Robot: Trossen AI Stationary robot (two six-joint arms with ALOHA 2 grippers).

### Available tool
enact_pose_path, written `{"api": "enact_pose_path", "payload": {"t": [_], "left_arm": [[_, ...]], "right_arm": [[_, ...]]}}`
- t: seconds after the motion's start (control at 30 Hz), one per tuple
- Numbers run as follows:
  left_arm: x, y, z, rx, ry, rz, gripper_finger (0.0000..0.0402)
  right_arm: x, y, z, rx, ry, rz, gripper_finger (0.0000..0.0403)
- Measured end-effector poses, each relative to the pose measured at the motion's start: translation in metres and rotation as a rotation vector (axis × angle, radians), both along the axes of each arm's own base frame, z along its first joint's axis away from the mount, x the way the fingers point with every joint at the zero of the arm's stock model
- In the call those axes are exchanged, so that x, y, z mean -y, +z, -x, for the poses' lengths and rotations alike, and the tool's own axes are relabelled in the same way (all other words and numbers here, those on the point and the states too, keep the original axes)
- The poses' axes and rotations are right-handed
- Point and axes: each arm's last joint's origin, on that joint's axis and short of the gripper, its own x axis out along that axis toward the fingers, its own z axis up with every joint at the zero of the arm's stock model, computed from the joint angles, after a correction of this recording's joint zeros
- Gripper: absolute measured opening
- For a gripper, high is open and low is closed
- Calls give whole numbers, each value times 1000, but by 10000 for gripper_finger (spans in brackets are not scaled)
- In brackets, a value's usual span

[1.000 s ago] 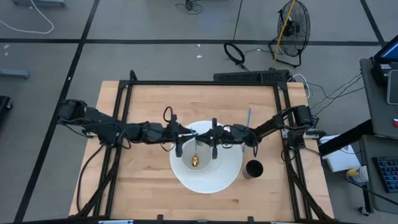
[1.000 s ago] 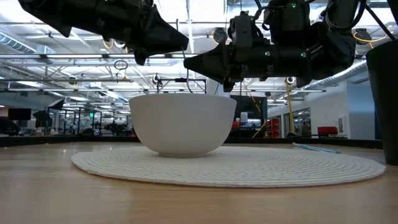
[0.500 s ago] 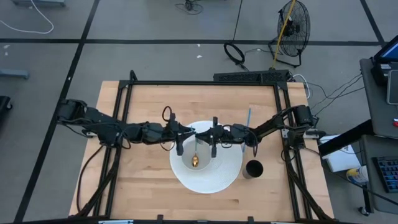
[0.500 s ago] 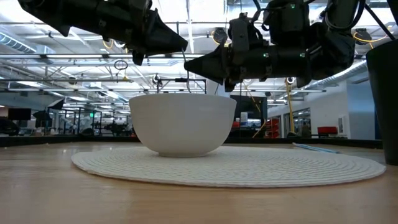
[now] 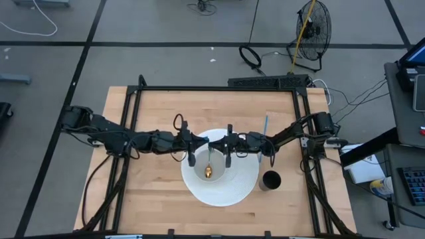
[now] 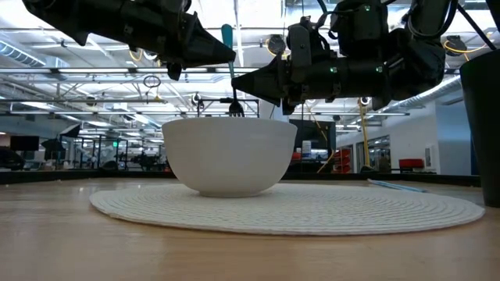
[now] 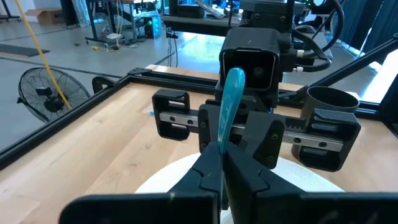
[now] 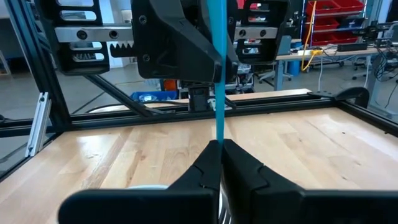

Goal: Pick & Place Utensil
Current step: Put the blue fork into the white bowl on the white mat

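A teal-handled utensil with a dark head stands upright above the white bowl. The bowl sits on a round woven placemat, and a gold spoon lies in it. My left gripper and my right gripper meet tip to tip over the bowl's far side, both shut on the utensil. In the low view the left gripper is the upper one and the right gripper is just below it. My left gripper pinches the teal handle between its two fingers, coming level from the table's left and lying across it. The handle's rounded free end rises above the fingers, and the utensil is lifted clear. My right gripper pinches the same handle lower down, level from the table's right and across it. The teal strip runs straight up from its shut fingers. The head below is partly hidden by the fingers in its wrist view.
A black cup stands right of the placemat near the right arm. A second blue utensil lies on the wood beyond the right arm. A black frame rims the table. Bare wood lies toward the near and far-left parts.
In the low view the teal handle end has come into sight above the left gripper, and the dark head now shows just over the bowl's rim. The utensil has turned about its own length, still upright between the two fingertips. Both arms have stayed almost where they were.
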Motion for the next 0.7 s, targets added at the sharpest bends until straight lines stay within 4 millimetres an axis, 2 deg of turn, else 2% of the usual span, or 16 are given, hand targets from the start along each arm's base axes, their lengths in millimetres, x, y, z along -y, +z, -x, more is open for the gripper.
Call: {"api": "enact_pose_path", "payload": {"t": [0.17,0.5,0.7], "left_arm": [[1,1,0,5,-33,0,5],[3,2,-1,18,-99,23,3],[5,0,-1,5,-170,70,3]], "right_arm": [[0,0,0,3,8,-9,33],[-3,4,0,45,113,2,161],[-2,12,2,62,160,6,209]]}}
